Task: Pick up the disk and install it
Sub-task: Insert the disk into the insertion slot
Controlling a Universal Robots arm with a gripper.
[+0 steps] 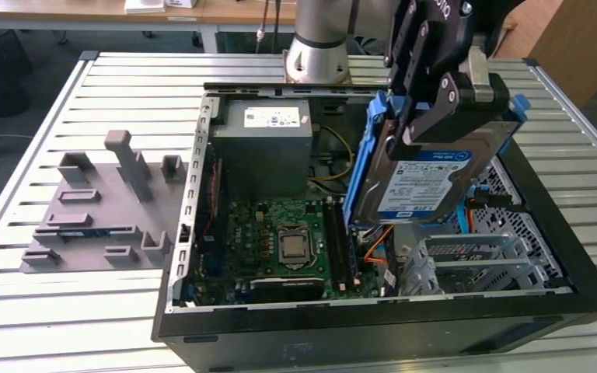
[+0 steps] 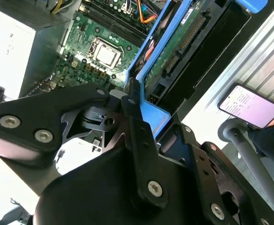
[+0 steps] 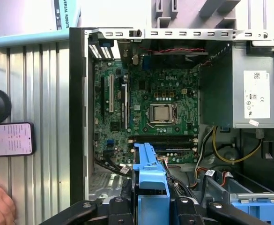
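So the black gripper point(image 1: 449, 109) has its jaws clamped on the silver hard disk with blue rails point(image 1: 423, 175). It's hanging on edge over the open black computer case point(image 1: 382, 322), long axis tilted down toward the metal drive cage point(image 1: 475, 260) just beneath.

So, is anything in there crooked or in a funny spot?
Only the disk: the gripper holds it tilted on edge above the open computer case, not seated in the drive cage. Nothing looks broken.
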